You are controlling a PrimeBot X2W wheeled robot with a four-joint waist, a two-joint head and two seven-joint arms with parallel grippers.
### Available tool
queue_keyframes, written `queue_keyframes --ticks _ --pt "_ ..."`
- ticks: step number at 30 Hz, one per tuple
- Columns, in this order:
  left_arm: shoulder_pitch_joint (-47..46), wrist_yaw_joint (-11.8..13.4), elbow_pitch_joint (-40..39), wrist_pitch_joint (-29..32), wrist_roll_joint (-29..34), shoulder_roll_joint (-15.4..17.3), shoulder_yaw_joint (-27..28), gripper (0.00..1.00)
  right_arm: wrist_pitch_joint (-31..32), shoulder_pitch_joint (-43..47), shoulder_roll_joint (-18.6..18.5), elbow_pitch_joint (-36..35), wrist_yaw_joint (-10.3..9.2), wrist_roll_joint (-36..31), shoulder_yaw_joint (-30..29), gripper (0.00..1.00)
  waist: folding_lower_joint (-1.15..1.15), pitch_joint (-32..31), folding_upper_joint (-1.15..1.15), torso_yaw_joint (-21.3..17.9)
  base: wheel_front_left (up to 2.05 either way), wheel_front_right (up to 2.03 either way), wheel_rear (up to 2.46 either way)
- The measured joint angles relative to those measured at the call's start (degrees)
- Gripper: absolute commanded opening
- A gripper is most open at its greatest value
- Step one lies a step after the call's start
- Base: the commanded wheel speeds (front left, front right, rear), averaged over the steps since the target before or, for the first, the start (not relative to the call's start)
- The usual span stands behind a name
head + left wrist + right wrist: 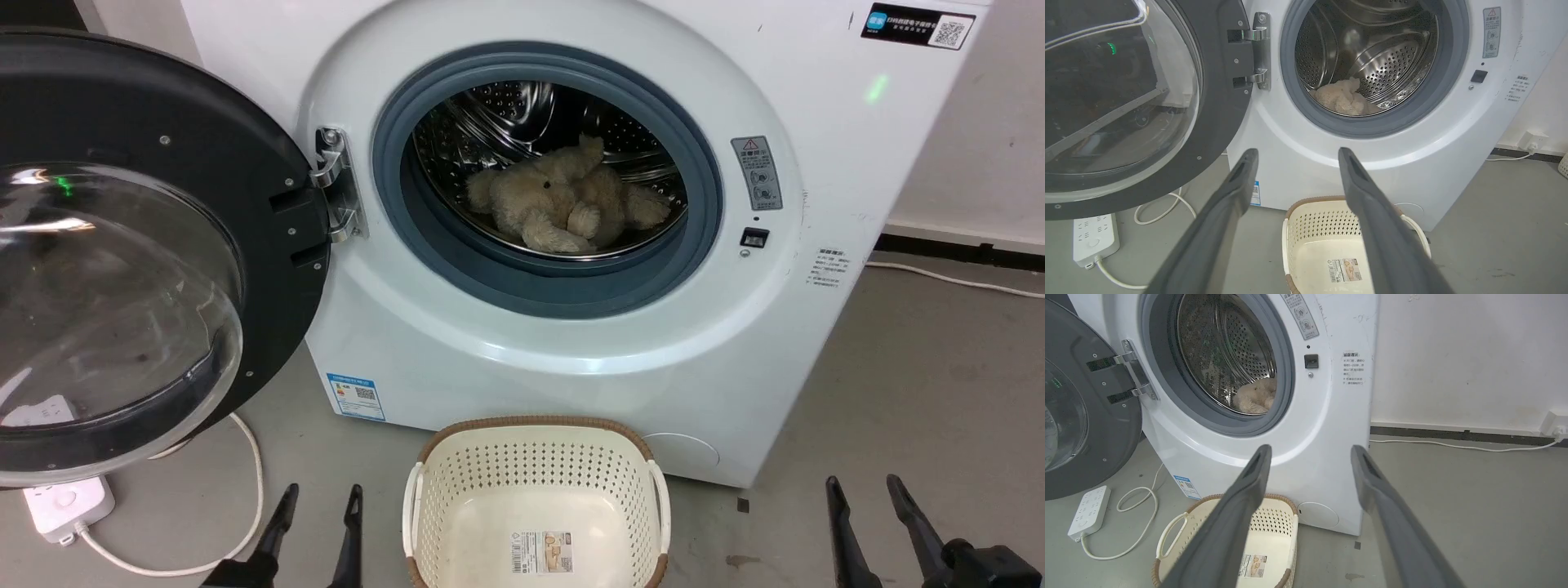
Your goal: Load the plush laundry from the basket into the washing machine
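The plush laundry (563, 204) lies inside the washing machine (571, 343), out of the basket (535, 457). Left claw (322, 496) and right claw (863, 483) hang parted, holding nothing. No paw lies over the door ring (392, 204) to snag when the door (269, 171) closes.

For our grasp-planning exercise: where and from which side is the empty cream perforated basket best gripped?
Probably by a white side handle, from above: the cream perforated oval basket stands upright, and each handle bows off its wall as a thin, pinchable loop.
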Motion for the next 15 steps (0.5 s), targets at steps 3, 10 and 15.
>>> queue_keyframes --ticks 3,10,15 --pt "0.28 -0.46 0.22 0.08 0.35 -0.32 -0.08 0.00 0.02 -0.02 0.00 0.04 0.00 -0.02 -0.01 0.00 0.01 0.02 0.00 0.01 0.00 0.00 0.00" --pt "0.25 -0.46 0.12 0.60 0.41 -0.44 0.07 0.00 0.55 -0.04 0.00 -0.03 -0.01 -0.12 0.11 0.00 0.01 0.09 0.00 -0.29 0.00 0.00 0.00" --pt "0.13 -0.46 0.01 1.16 0.91 -0.60 0.24 0.00 1.11 -0.07 0.00 -0.24 -0.01 -0.22 0.26 0.00 0.01 0.18 0.00 -0.59 0.00 0.00 0.00"
